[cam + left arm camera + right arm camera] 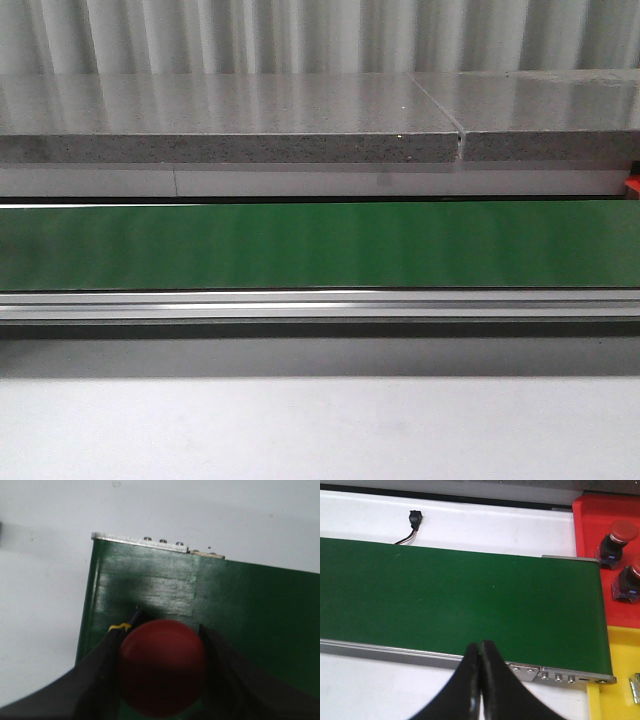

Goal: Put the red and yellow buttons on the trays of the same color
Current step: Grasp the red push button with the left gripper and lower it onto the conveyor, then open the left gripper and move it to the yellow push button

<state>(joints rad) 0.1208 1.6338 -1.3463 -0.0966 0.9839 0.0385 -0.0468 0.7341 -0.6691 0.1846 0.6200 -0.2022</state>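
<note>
Left jaws clamped on one red button, right jaws together, two red buttons on red tray

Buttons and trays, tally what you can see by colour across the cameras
Red buttons: 3, one in the left gripper, two on the red tray
Yellow buttons: 0
Red trays: 1
Yellow trays: 1
Total: 5
</note>
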